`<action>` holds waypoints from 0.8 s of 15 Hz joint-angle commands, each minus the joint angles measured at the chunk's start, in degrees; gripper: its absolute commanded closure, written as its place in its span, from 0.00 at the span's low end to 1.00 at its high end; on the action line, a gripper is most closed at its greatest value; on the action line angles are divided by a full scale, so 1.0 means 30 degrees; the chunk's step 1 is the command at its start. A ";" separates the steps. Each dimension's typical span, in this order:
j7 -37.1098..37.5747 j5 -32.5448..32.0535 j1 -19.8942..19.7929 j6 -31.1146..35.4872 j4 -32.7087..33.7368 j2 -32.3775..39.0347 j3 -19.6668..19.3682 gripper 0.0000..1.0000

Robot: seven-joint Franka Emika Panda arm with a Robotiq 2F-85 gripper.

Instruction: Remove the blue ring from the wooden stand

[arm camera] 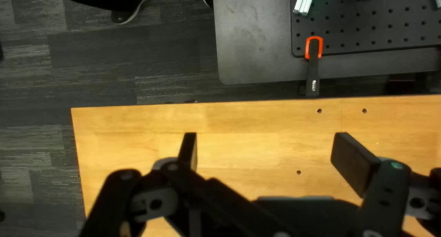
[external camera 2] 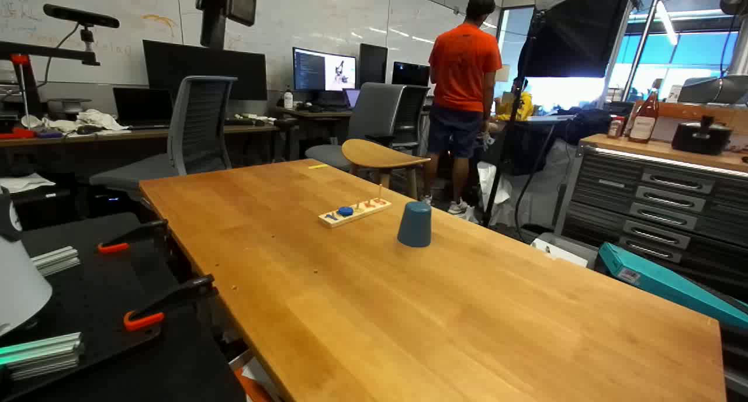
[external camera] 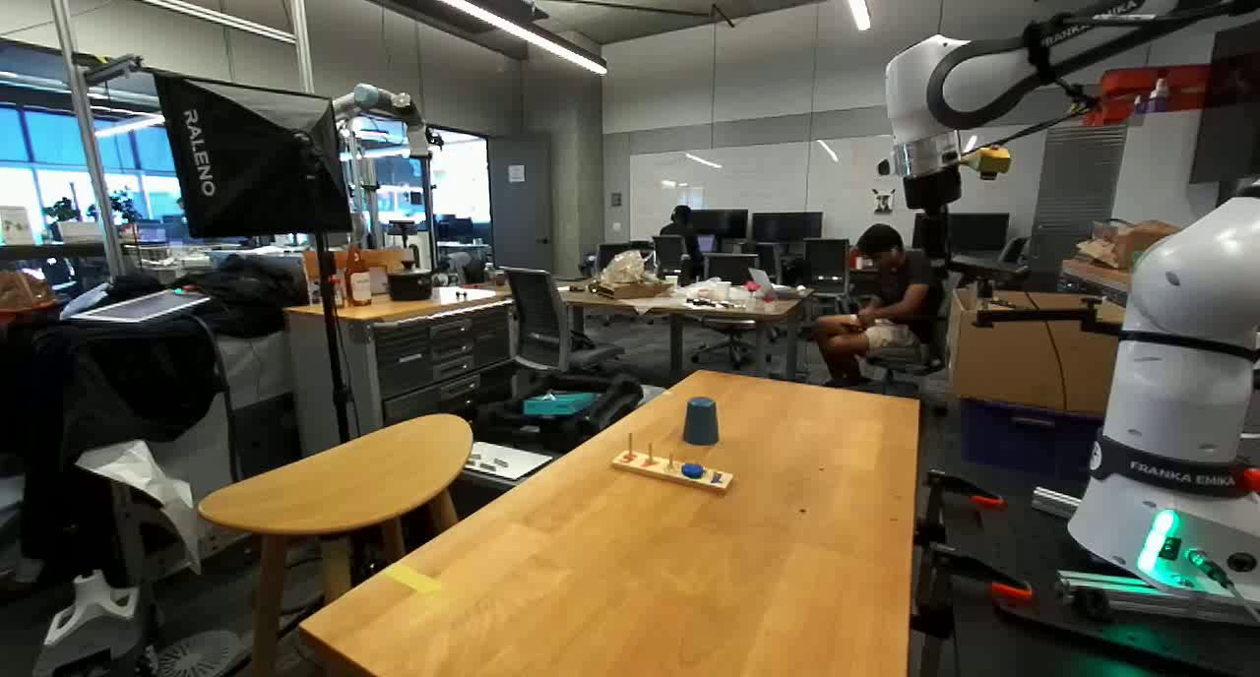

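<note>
In wrist view: wide gap between two fingers [arm camera: 353, 163], with surface [arm camera: 248, 120] beneath; just past surface edge, black-and-orange clamp [arm camera: 313, 64]. In both exterior views, on surface: low pale wooden stand [external camera: 658, 469] with thin upright pegs [external camera: 630, 445]; on it, lying flat, blue ring [external camera: 693, 470], just beside blue-marked end and well apart from fingers. Cannot tell whether around peg. Beyond stand in exterior view, upturned blue-gray cup [external camera: 701, 423], near but apart, likewise on surface. Farther back, dark-shirted person [external camera: 891, 298], seated; farther still, whiteboard [external camera: 758, 187].
</note>
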 commanded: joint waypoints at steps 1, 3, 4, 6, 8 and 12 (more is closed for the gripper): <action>0.0238 -0.0210 0.0464 -0.0128 0.0075 -0.0036 -0.0357 0.00; 0.0239 -0.0210 0.0465 -0.0128 0.0117 -0.0046 -0.0356 0.00; 0.0303 -0.0352 0.0495 0.0059 0.0009 0.0050 -0.0263 0.00; 0.0754 -0.0606 0.0962 0.1627 -0.0540 0.0722 0.0141 0.00; 0.1518 -0.0739 0.1690 0.4902 -0.0876 0.2256 0.0712 0.00; 0.3113 -0.0214 0.2513 1.0712 0.0101 0.7060 0.1758 0.00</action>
